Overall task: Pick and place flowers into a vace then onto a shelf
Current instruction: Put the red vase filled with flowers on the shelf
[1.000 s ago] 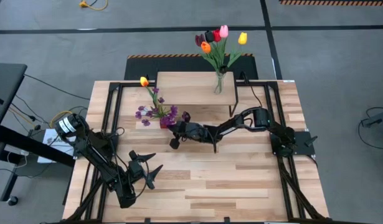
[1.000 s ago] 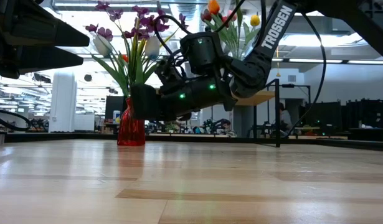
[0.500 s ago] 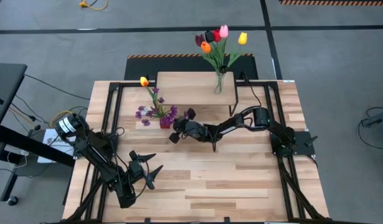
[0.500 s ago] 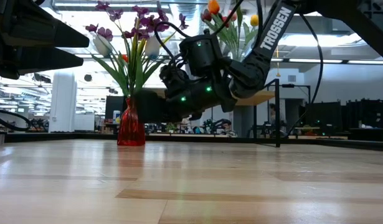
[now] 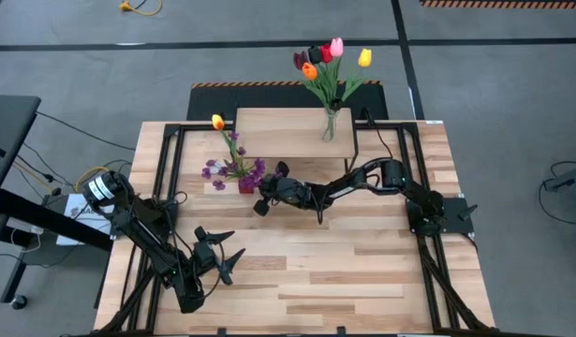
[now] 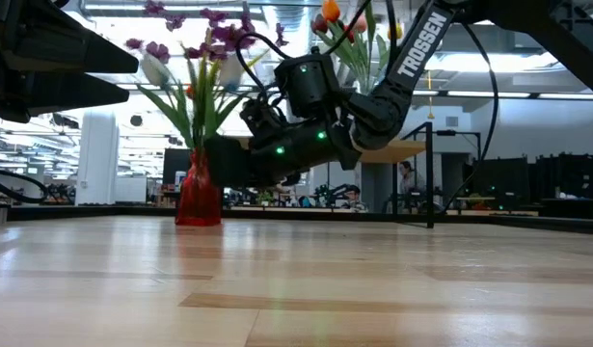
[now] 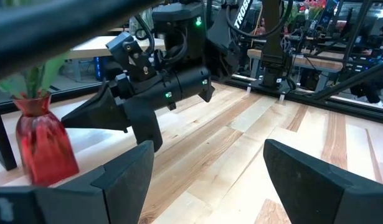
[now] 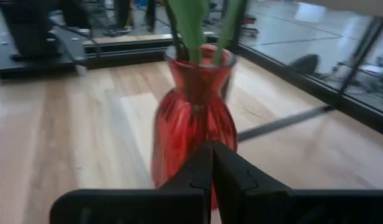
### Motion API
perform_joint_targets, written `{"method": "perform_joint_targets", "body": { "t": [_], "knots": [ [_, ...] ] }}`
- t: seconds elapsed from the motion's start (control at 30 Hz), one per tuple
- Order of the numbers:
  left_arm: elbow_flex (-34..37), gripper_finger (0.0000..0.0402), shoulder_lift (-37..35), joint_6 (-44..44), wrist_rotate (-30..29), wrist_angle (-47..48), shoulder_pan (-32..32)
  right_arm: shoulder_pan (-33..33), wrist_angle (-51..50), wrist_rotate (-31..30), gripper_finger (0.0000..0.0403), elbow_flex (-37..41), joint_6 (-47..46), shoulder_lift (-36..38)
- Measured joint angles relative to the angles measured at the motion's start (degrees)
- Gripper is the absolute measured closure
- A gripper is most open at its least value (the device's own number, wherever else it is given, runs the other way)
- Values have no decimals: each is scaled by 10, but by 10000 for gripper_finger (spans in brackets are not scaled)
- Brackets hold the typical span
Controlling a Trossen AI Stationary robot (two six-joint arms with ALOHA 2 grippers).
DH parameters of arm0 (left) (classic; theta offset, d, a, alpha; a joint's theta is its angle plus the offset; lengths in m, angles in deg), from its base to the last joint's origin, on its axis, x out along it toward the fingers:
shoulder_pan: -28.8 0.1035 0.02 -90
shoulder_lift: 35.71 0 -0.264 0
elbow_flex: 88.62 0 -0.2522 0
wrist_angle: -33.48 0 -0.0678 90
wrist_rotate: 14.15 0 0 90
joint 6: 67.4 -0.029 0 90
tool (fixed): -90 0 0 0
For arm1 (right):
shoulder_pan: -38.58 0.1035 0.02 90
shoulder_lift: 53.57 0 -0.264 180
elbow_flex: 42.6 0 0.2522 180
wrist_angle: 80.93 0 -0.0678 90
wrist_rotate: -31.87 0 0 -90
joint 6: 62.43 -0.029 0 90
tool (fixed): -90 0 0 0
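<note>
Right gripper [image 8: 211, 163] jaws pressed together just before red vase [image 8: 192, 124] | left gripper [image 5: 224, 253] jaws spread, empty, above counter [image 5: 362, 271] | flowers [image 5: 233, 167] in vase

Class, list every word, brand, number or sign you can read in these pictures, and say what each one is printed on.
"TROSSEN": white letters along the right arm's dark link, low view.
Left wrist view: white lettering on the same arm, only partly seen, reading "TROSS".
Nothing readable on the red vase or the shelf.
</note>
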Motion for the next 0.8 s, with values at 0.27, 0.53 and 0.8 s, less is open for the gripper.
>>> {"method": "perform_joint_targets", "body": {
  "t": [0.27,0.53,0.8],
  "knots": [
    [0,108,0,0,1,-1,0,19,-21,5,403,-21,20,0],
    [0,108,0,0,5,-2,0,32,-38,19,403,-21,21,0],
    [0,108,0,0,8,-3,0,27,-42,-78,403,-21,37,0]
  ]
}}
